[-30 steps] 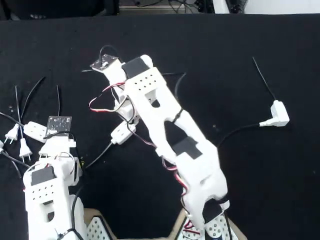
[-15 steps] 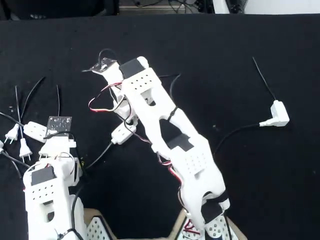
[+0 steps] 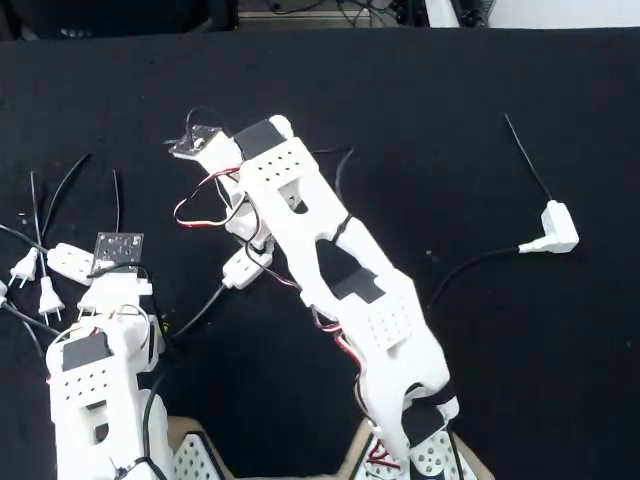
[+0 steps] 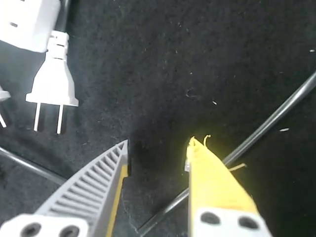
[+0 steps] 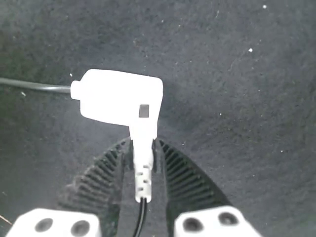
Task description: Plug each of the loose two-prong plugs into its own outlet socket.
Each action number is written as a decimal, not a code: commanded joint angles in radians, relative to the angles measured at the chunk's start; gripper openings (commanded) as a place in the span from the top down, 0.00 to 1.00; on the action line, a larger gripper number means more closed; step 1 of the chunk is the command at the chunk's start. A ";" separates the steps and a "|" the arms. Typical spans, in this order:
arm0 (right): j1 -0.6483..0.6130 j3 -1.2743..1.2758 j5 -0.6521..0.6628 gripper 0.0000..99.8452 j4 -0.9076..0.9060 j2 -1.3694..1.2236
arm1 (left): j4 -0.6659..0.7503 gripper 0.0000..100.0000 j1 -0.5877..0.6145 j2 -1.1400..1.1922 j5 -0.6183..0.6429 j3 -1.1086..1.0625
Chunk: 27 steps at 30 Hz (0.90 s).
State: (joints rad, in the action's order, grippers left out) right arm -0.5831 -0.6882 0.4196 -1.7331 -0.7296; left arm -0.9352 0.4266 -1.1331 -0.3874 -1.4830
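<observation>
Here the right hand (image 5: 143,144) is clenching the ribbed neck of a white plug (image 5: 143,182) that looks joined to a smooth, rounded socket block (image 5: 118,96), lying left of centre in the high view. Any sideways tug risks dragging the light block across the felt-like black table (image 3: 450,100). The left hand (image 4: 158,143) is hanging released beside a loose two-prong plug (image 4: 52,84), at lower left.

- Two plugs (image 3: 47,296) and a socket (image 3: 70,261) lie at the table's (image 3: 450,120) left edge, beside the left arm (image 3: 95,390).
- The middle socket (image 3: 243,268) lies under the right arm (image 3: 340,270), touching the plug (image 5: 142,173) in the right gripper (image 5: 143,144).
- A socket with a plug (image 3: 556,228) in it lies far right.
</observation>
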 commanded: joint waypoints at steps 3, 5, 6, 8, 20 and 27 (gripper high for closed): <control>-0.023 0.047 0.031 0.99 -0.032 0.007 | -0.006 0.80 0.005 -0.011 -0.006 0.002; -0.020 0.062 0.029 0.99 -0.032 0.012 | -0.006 0.80 0.005 -0.011 -0.006 0.002; -0.020 0.065 0.028 0.99 -0.032 0.012 | -0.006 0.80 0.004 -0.011 -0.006 0.002; -0.020 0.070 0.028 0.99 -0.032 0.012 | -0.006 0.80 0.002 -0.011 -0.006 0.002; -0.034 -0.035 0.035 0.99 -0.026 0.004 | -0.006 0.80 0.005 -0.011 -0.006 0.001; -0.089 -0.051 0.114 0.99 -0.026 -0.036 | -0.006 0.80 0.007 -0.011 -0.006 -0.001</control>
State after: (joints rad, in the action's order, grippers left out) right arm -0.6306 -0.6820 0.5025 -1.7331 -0.7511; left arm -0.9352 0.4266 -1.1331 -0.3874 -1.4830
